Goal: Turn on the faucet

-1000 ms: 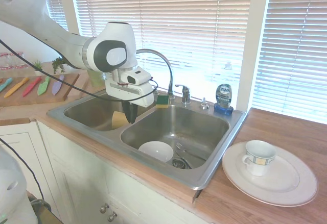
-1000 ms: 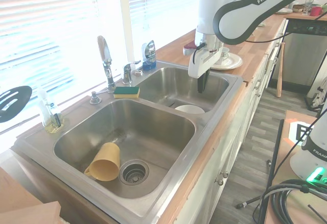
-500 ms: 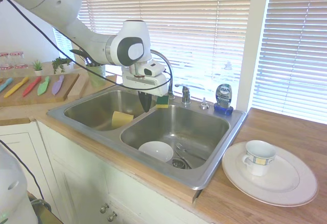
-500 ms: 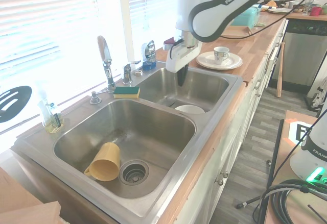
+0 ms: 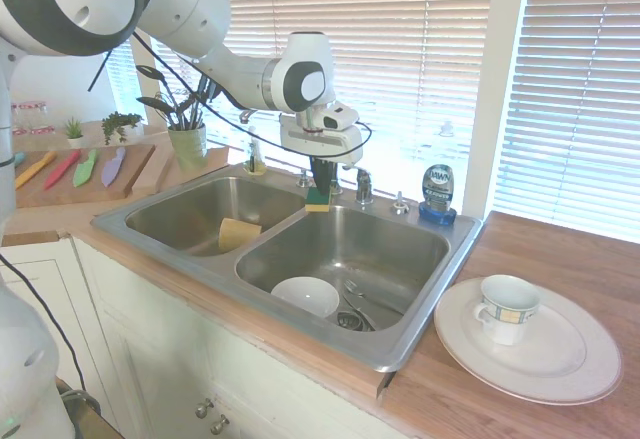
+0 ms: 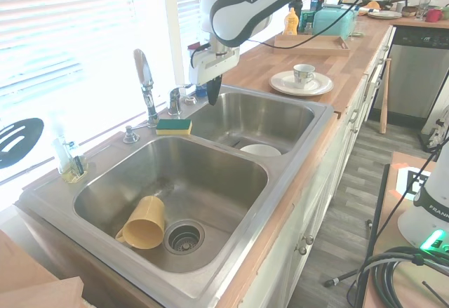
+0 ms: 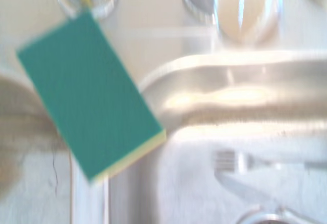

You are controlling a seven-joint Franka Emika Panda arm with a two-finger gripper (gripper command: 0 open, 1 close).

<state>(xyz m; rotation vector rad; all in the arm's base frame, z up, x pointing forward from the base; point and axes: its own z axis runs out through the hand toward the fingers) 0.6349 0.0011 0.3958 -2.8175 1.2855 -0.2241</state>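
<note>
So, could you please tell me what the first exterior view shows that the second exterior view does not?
Only the first exterior view shows the coloured knives on a board and the potted plant.

Only the second shows the yellow mug's full shape lying beside the drain, and the dark spatula.

Both show the faucet, the end effector close to its lever, the green sponge, the white bowl and the cup on its plate.

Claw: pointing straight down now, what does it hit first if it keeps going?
Likely the sink's back ledge, between the sponge and the faucet lever. The claw hangs just above it; the wrist view shows sponge and ledge below. Depth is unclear, so it could catch the basin rim.
</note>
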